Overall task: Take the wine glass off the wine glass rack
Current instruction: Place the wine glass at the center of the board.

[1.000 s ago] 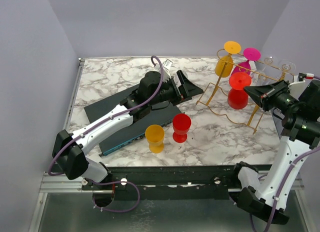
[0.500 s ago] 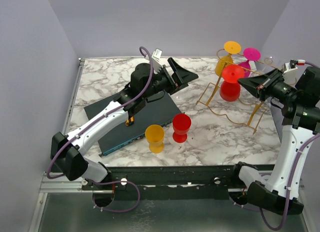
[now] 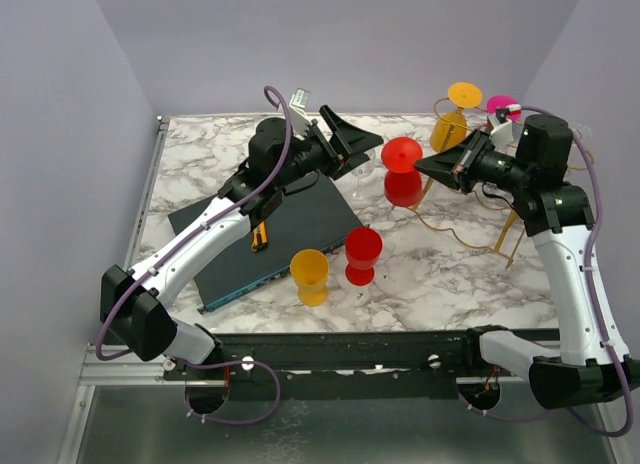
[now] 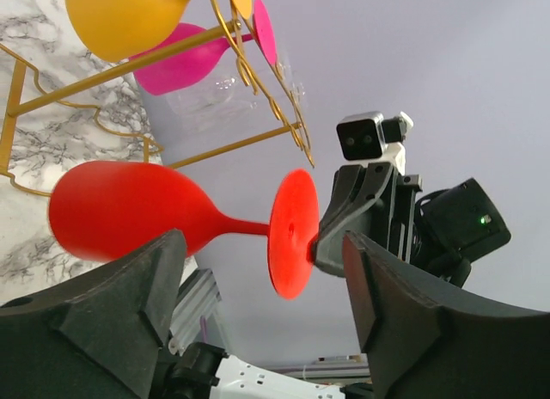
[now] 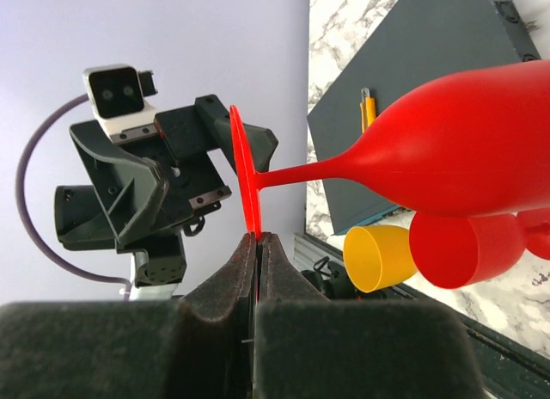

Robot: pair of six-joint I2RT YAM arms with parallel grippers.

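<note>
Top view: my right hand [image 3: 420, 167] pinches the red wine glass [image 3: 403, 174] by its foot, in the air, clear of the wine glass rack [image 3: 508, 236]. Left wrist: the left hand [image 4: 262, 242] stands wide, with the glass just in front. Right wrist: the grip sits thin on the foot's rim. I judge a handover comes next, and the left must close first.

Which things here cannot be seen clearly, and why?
1. Clear glasses on the rack: faint against the wall in the left wrist view, mostly behind the right arm in the top view; number unclear.
2. Left gripper and red wine glass: in the left wrist view a finger covers the bowl; contact unclear.
3. Small yellow tool on the dark mat: too small in the top view to identify.
</note>
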